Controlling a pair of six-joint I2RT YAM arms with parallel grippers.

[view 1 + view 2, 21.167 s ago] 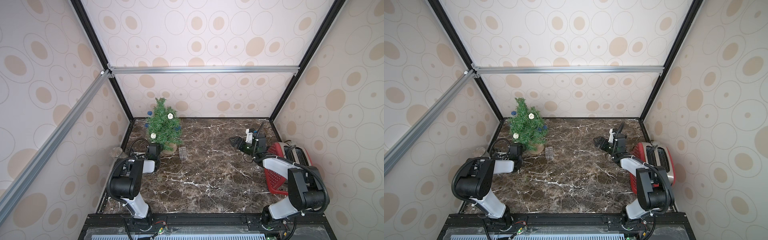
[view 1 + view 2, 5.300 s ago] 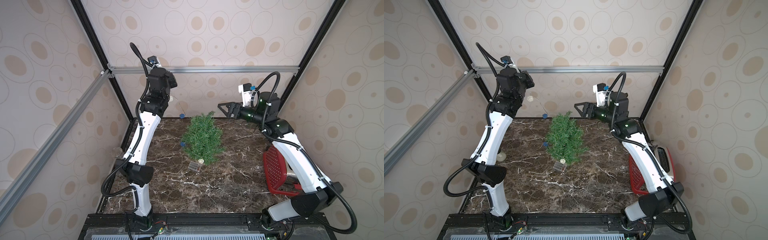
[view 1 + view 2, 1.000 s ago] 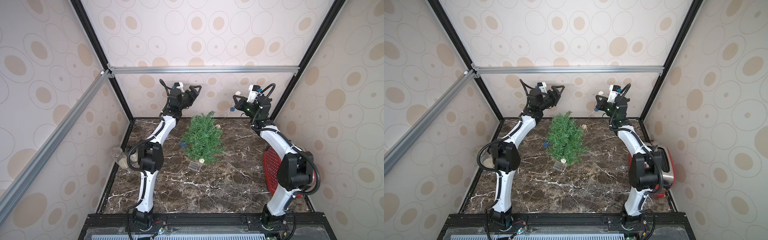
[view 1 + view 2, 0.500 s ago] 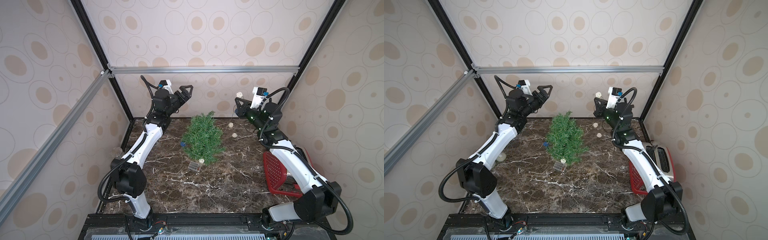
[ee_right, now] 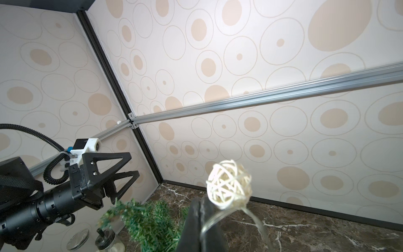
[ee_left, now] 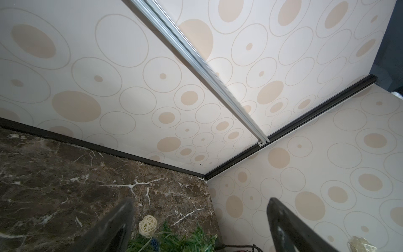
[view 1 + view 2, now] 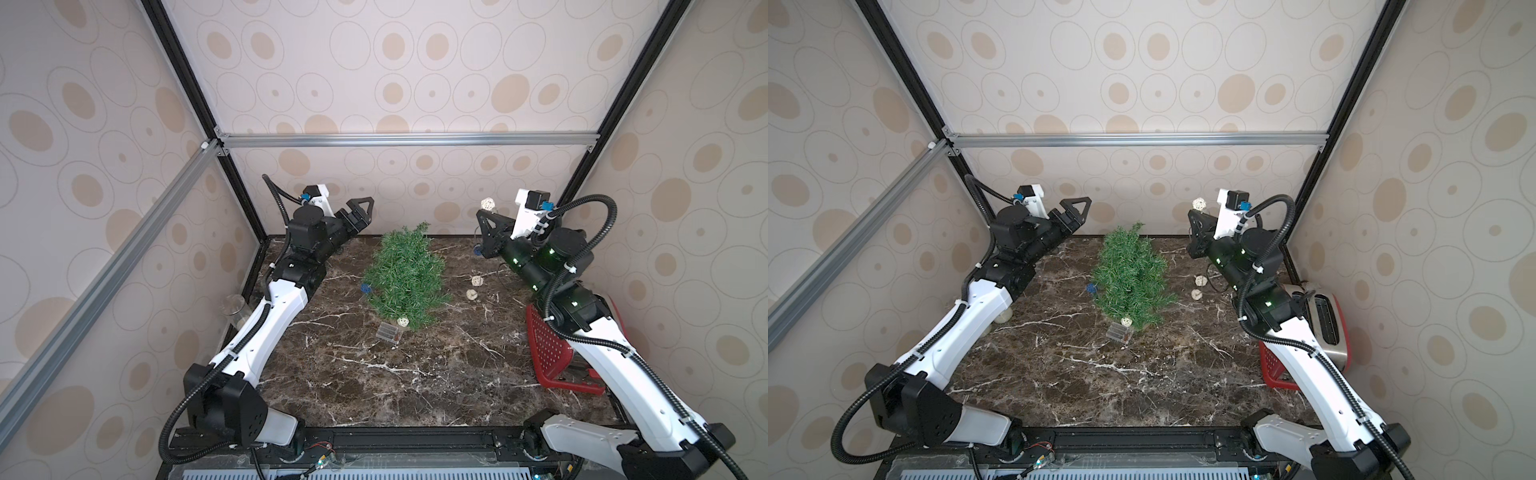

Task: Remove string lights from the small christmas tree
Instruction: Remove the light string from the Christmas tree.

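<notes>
— Who has the string lights?
— The right hand, clamped tight on the wire beside a cream ball, raised near the back wall. More balls hang in the air and against the small christmas tree, mid-worktop. The clear battery box lies just before it.
— The left hand?
— Spread wide, empty, raised beside the treetop.
— Containers?
— A glass jar with pale filling, by the left wall. A red toaster.

Dark marble tabletop carries small christmas tree, red toaster, and the string lights: battery box, 1 cream ball.
</notes>
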